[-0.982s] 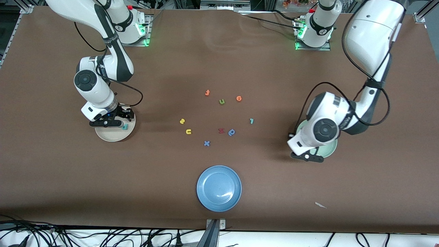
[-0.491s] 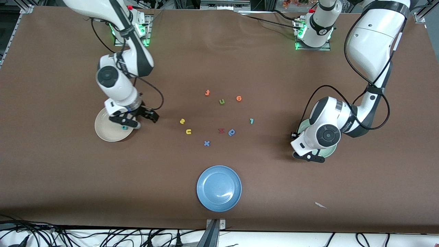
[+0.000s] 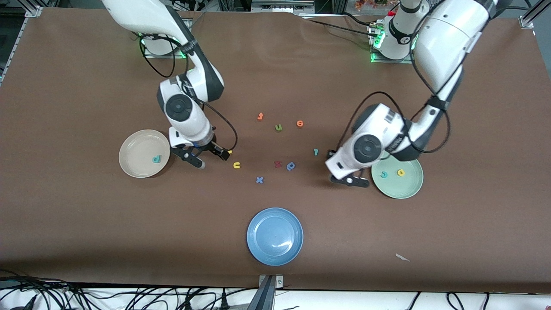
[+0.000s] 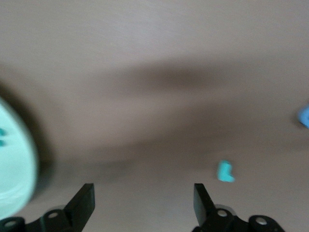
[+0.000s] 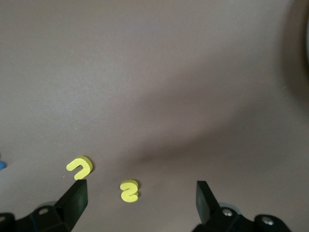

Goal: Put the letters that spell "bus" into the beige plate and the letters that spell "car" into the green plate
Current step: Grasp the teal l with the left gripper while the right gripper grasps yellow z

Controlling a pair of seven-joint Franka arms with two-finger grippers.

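Right gripper [image 3: 204, 157]: jaws wide, empty, low over table just off beige plate [image 3: 134, 168]
Yellow "s" [image 5: 129, 190]: between the open fingers, on bare table
Yellow "u" [image 3: 236, 165]: just beside those fingers
Teal "b" [image 3: 156, 159]: already in beige plate
Left gripper [image 3: 349, 181]: jaws wide, empty, beside green plate [image 3: 402, 189]
Thin teal "r" [image 4: 225, 171]: near one finger, not yet plated
Handling: likely light, soft, flat foam; pinch low across edges, gently

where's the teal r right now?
The teal r lies on the bare table, not yet plated, beside the left gripper, between the orange o and the green plate.
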